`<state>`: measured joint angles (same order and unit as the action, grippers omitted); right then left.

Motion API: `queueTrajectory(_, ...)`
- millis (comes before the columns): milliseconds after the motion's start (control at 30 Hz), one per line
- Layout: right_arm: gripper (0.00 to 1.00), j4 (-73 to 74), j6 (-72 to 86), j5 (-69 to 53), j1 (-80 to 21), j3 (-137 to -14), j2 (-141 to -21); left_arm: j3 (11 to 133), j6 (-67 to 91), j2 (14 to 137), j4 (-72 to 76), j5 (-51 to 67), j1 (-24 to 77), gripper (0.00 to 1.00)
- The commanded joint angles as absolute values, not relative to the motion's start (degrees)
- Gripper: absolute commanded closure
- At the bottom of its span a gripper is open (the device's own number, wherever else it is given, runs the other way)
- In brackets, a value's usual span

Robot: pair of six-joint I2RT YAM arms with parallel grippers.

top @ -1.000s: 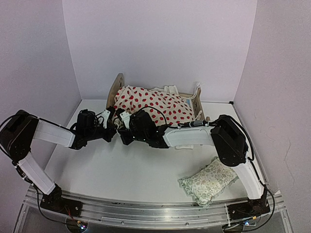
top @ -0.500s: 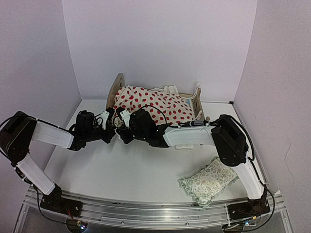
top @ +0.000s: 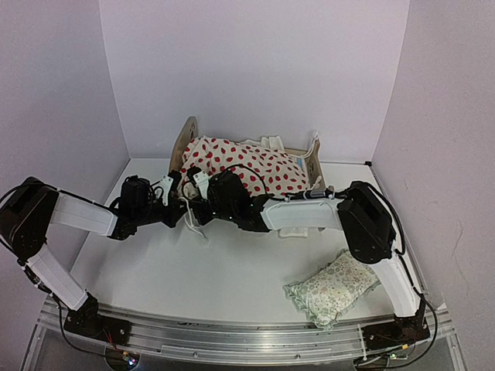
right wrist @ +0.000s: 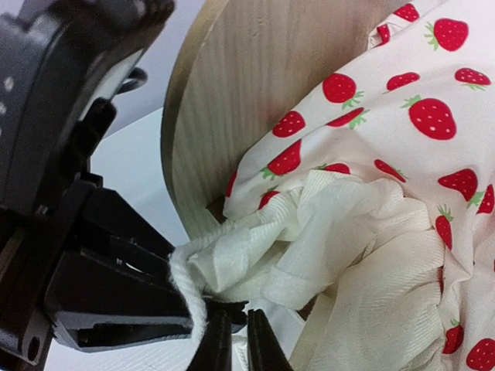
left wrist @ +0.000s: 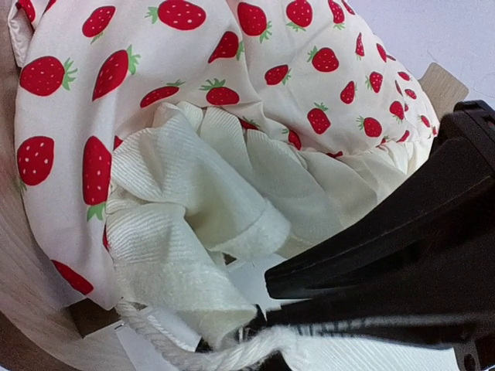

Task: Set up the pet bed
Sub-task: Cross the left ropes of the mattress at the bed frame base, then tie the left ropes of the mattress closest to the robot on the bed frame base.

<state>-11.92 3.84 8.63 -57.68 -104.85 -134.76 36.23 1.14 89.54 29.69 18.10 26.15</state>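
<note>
White table (top: pixel 232 270) boxed by pale lilac walls (top: pixel 255 69), with both arms meeting at the pet bed (top: pixel 186 137).
It stands at the back of the table, near the centre, with a strawberry-print cushion (top: pixel 255 168) heaped on it and a cream frill (right wrist: pixel 325 232) bunched beside the wooden headboard (right wrist: pixel 255 85). The right gripper (right wrist: pixel 238 332) has its jaws nearly together, tips at the frill's edge. The left gripper (right wrist: pixel 179 287) shows a slim gap, and a white cord (right wrist: pixel 188 297) lies across its lower tip; whether it grips the cord I cannot tell. A green floral pillow (top: pixel 332 287) lies well apart, near the right arm's base.
</note>
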Motion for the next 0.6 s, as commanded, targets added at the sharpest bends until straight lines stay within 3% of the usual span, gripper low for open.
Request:
queueTrajectory(0, 0.98, -12.68, 3.87, 9.12, -56.72, -107.76, -132.6, 36.95, 1.59, 89.46, 31.54, 19.39, 26.22, 0.87)
queueTrajectory(133, 0.98, -11.4, 4.39, 10.23, -56.55, -104.33, -130.02, 38.07, 0.89, 89.3, 28.09, 19.18, 26.2, 0.72)
queueTrajectory(267, 0.82, -7.54, 7.24, 13.28, -56.34, -97.93, -125.81, 39.26, 0.18, 88.88, 23.75, 17.6, 26.2, 0.62)
queueTrajectory(400, 0.67, -3.02, 12.0, 11.71, -56.11, -93.98, -123.85, 38.84, 0.8, 88.17, 21.99, 15.7, 26.19, 0.59)
queueTrajectory(567, 0.65, -1.46, 14.81, 10.38, -56.07, -91.28, -123.13, 36.37, 6.49, 84.3, 20.22, 7.71, 26.21, 0.59)
